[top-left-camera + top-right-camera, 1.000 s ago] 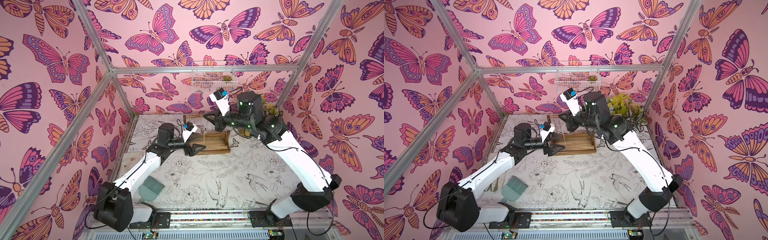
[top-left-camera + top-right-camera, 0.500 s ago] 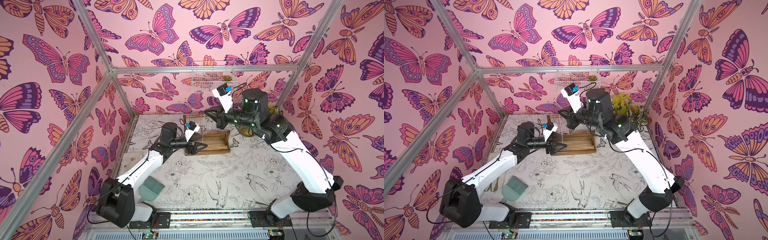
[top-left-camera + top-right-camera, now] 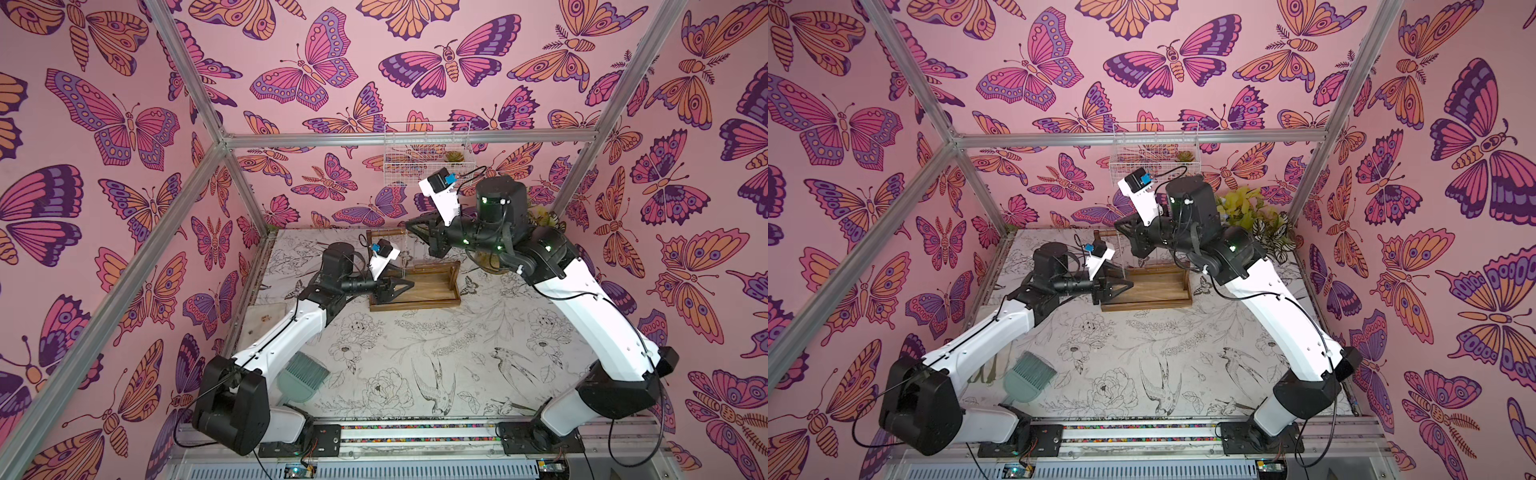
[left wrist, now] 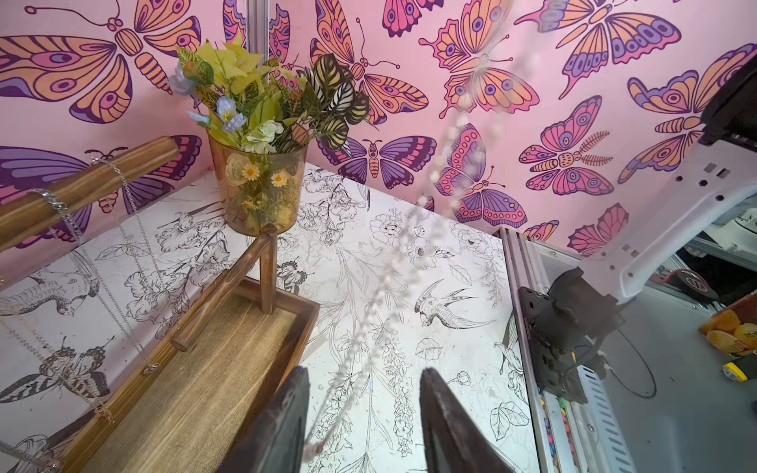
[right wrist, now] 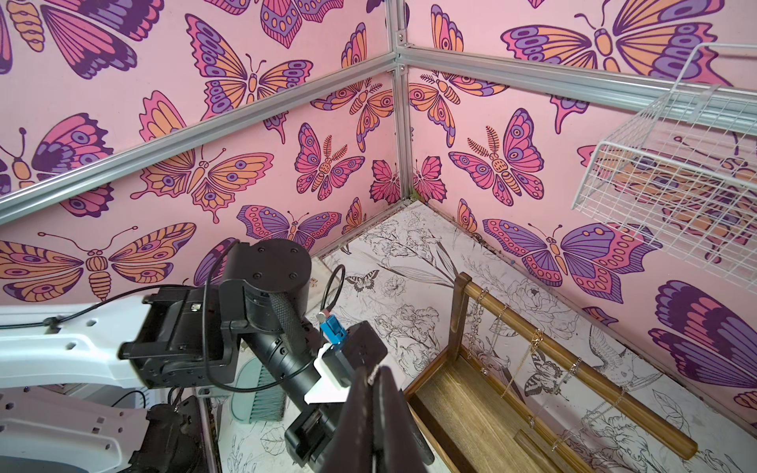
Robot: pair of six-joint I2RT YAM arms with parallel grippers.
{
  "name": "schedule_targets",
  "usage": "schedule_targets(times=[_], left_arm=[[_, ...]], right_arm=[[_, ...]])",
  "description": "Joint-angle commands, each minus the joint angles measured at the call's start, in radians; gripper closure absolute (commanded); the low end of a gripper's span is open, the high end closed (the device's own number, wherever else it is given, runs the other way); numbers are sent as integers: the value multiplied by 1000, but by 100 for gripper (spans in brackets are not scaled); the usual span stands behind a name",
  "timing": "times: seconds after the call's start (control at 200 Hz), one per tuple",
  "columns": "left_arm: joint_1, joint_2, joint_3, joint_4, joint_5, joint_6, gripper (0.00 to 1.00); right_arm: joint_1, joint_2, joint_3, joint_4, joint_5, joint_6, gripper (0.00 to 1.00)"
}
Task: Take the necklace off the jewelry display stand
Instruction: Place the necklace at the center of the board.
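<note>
Over the flower-printed bench, the right claw grasps the pale beaded necklace, apparently free of the dark wooden jewelry stand; the released left claw should pinch its tail.

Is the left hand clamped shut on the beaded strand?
No: the left hand has its fingers apart, with the beaded strand hanging between them.

The left tool narrowed (necklace between its jaws).
</note>
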Motion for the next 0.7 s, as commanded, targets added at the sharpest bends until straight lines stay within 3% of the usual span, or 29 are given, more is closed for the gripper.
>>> schedule_targets(times=[0.0, 0.36, 0.691], left_arm=[[-7, 0, 8, 21, 8, 2, 57], [-9, -4, 2, 20, -5, 6, 78], [-12, -13, -19, 19, -16, -1, 83]], right_arm=[[8, 5, 30, 3, 2, 0, 100], [7, 1, 38, 1, 19, -2, 100], [8, 0, 40, 7, 26, -1, 100]])
